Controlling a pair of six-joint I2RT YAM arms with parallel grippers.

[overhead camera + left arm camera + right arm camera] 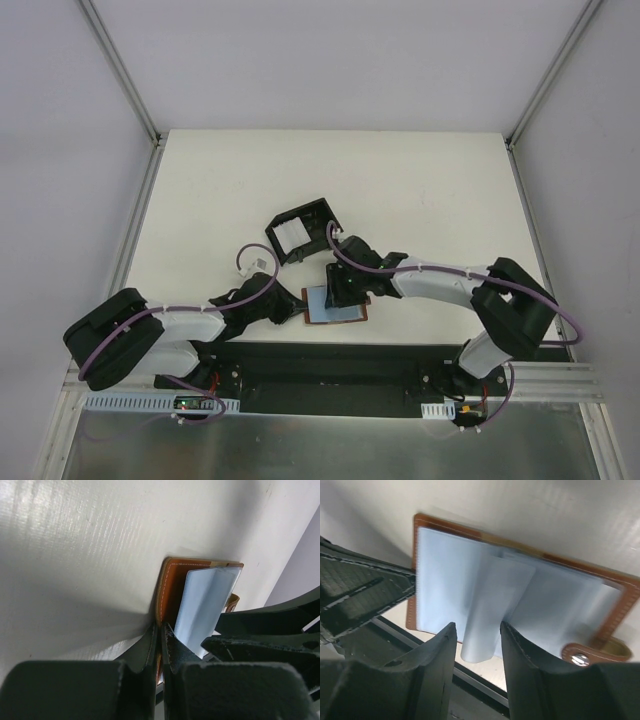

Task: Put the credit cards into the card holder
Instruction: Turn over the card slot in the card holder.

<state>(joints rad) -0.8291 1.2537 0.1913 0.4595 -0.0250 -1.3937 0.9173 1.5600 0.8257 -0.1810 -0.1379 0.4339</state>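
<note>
My left fingers (161,635) are clenched on the leather edge of the open brown wallet (172,585). I judge this steadies it on the tabletop (220,190) so it won't drag. My right fingers (345,287) are half-closed astride a pale blue plastic sleeve (487,605) standing up out of the wallet. I don't grip it yet. The card holder (322,213) sits just beyond, with white cards (290,237) inside.

Top camera sits high behind my bases and looks down over the whole desk (420,180). Left wrist camera skims low along my left end effector (159,630), very close to the open wallet (170,585). Right wrist camera looks steeply down past my right end effector (477,632) onto that same wallet, which all three views share.
</note>
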